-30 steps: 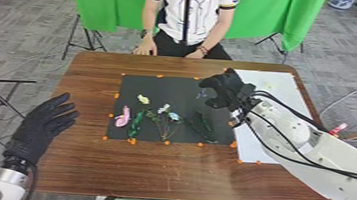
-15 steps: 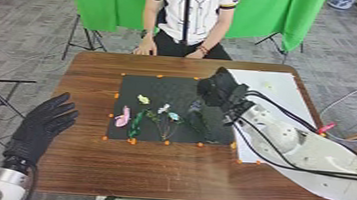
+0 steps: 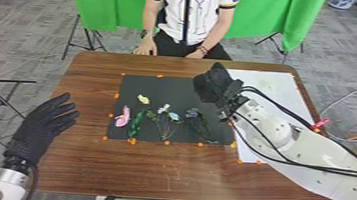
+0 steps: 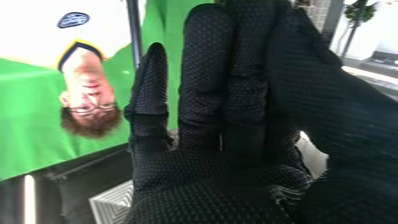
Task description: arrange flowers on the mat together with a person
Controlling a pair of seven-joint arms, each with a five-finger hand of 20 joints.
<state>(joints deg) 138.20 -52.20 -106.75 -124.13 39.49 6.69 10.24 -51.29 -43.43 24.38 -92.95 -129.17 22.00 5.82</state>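
Brown wooden bench (image 3: 162, 172): beneath the black mat (image 3: 162, 92), extending beyond it on every side.
Black mat: landmark for all entries, flowers mostly on its near half.
White board (image 3: 278, 89): along the mat's right side, partly behind the right arm.
Left hand (image 3: 41, 124): well apart from the mat, off its left side; loosely open, empty.
Right hand (image 3: 215, 84): over the mat's far right corner; fingers straight and together, nothing seen in grasp. Just shifted slightly left and toward the mat's far side, fingertips now farther from the near edge.
Dark green stem (image 3: 206, 132): on the mat's right part, slanting toward its near edge.
Green leafy sprig (image 3: 136, 125): on the mat's left part, roughly upright to its near edge.
Pink flower (image 3: 122, 119): close by the mat's left edge.
Purple-blue flower (image 3: 193, 112): right of the mat's middle, at the dark green stem's far end. Just moved nearer the mat's near edge, away from the right hand — likely a placement almost or wholly done, probably calling next for a clear withdrawal without brushing the petals.
Pale blue flower (image 3: 174, 116), white flower (image 3: 164, 108): around the mat's middle, near half.
Yellow flower (image 3: 143, 99): left of the mat's middle — farthest bloom from its near edge.
Orange marks (image 3: 132, 141): around the mat's border.
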